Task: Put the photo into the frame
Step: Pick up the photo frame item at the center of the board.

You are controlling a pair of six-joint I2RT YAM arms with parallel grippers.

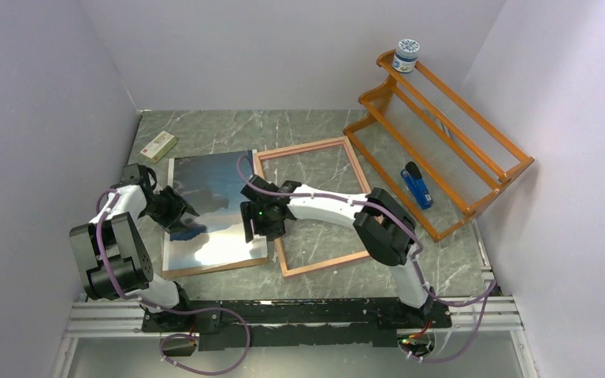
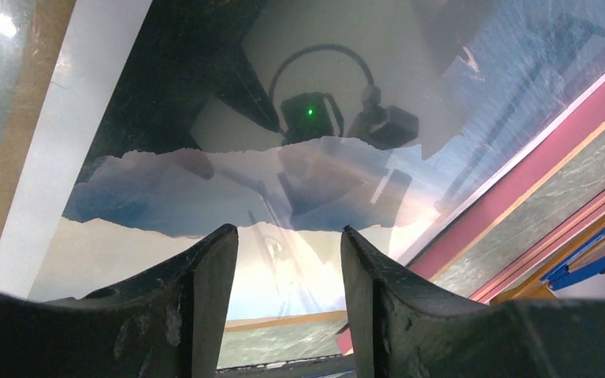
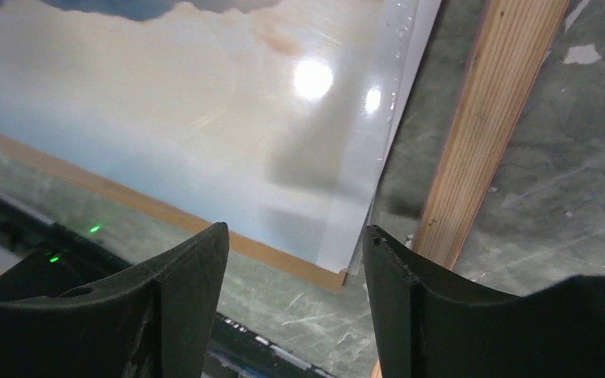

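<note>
Grey veined stone tabletop [image 1: 228, 126] carries the glossy rectangular seascape photo [image 1: 220, 236], lying on a flat brown backing board [image 1: 205, 269] at nine o'clock of the pinkish light-wood frame [image 1: 299, 148]. The left gripper [image 1: 191, 224] and right gripper [image 1: 252, 230] are poised over it, fingers spread, pinching nothing. Best to nip its three-o'clock edge gently and lift without creasing.

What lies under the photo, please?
A brown board lies under the photo; only its near and left edges show, as thin strips. The photo covers the rest of it, so it cannot be seen whether anything else is under there.
</note>
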